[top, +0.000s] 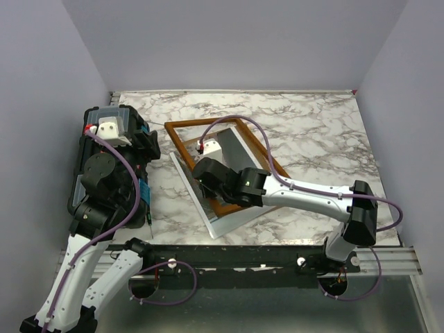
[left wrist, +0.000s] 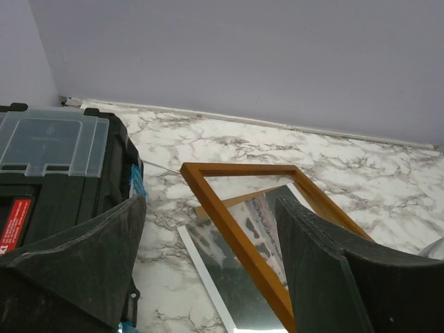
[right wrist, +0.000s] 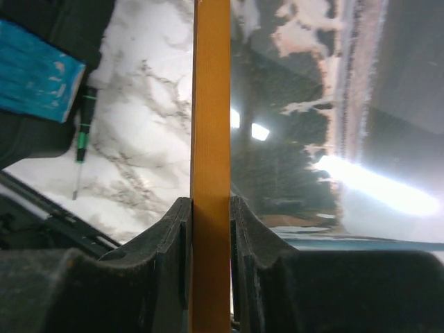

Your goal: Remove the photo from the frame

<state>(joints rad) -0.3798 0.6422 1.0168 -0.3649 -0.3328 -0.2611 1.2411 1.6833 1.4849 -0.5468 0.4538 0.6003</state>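
The orange-brown frame is held skewed above the marble table, over the photo, whose pale border sticks out at the near left. My right gripper is shut on the frame's left rail; in the right wrist view both pads press its sides. There the dark, glossy photo fills the space right of the rail. My left gripper hangs open beside the toolbox, apart from the frame and the photo, holding nothing. A thin strip of brown backing board shows inside the frame.
A black toolbox with a clear lid stands at the left, partly under my left arm. A green-handled screwdriver lies near its front corner. Walls close the table at the back and both sides.
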